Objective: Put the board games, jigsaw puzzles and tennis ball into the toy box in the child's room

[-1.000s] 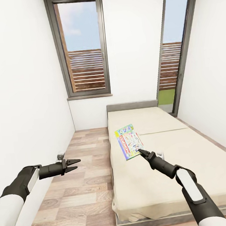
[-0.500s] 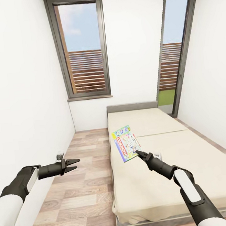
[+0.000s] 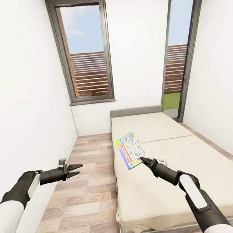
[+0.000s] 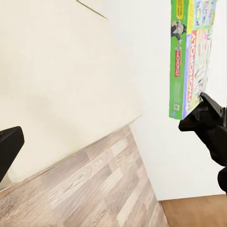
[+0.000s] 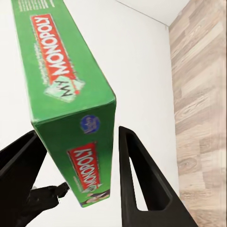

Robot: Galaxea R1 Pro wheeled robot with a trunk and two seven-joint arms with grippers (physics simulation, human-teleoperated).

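Green-edged Monopoly board game (image 3: pixel 131 150) hangs tilted over the left side of the bed (image 3: pixel 192 166), pinched by its corner in the right gripper (image 3: pixel 141 160), probably so it can ride to the toy box. Left gripper (image 3: pixel 78 168) hovers over the floor with its fingers apart, holding nothing, I guess spare for now.

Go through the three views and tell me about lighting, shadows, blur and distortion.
Head view: flat, even light, barely any shadow on the bed, window frames leaning as under a wide lens. Left wrist view: sharp; board game print readable. Right wrist view: right gripper fingers looming large, box lettering crisp.

White forearms, black wrists, black tools (image 3: pixel 74 169)
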